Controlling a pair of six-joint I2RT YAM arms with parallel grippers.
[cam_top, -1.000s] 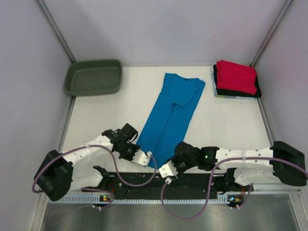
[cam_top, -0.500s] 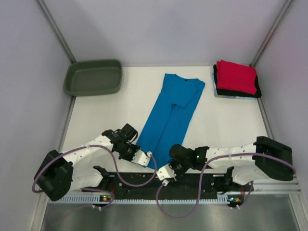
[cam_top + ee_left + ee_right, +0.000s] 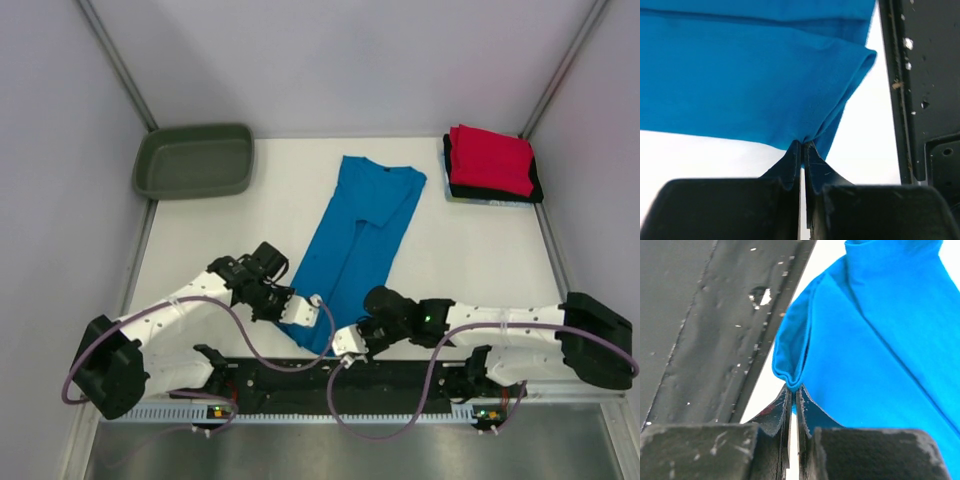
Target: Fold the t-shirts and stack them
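Observation:
A turquoise-blue t-shirt (image 3: 355,235) lies lengthwise in the middle of the table, folded narrow, collar toward the far side. My left gripper (image 3: 303,313) is shut on the shirt's near left hem corner (image 3: 812,132). My right gripper (image 3: 346,343) is shut on the near right hem corner (image 3: 792,375). Both corners bunch up between the black fingertips (image 3: 795,155) (image 3: 805,400). A stack of folded t-shirts (image 3: 490,163), red on top of black with a light one below, sits at the far right.
A dark olive-green tub (image 3: 194,160) stands at the far left corner. A black rail (image 3: 330,375) runs along the near table edge just below both grippers. Grey walls close in on both sides.
The right gripper closed on the shirt's near right hem corner. The left gripper shifted slightly right and away with its corner, lifting the hem.

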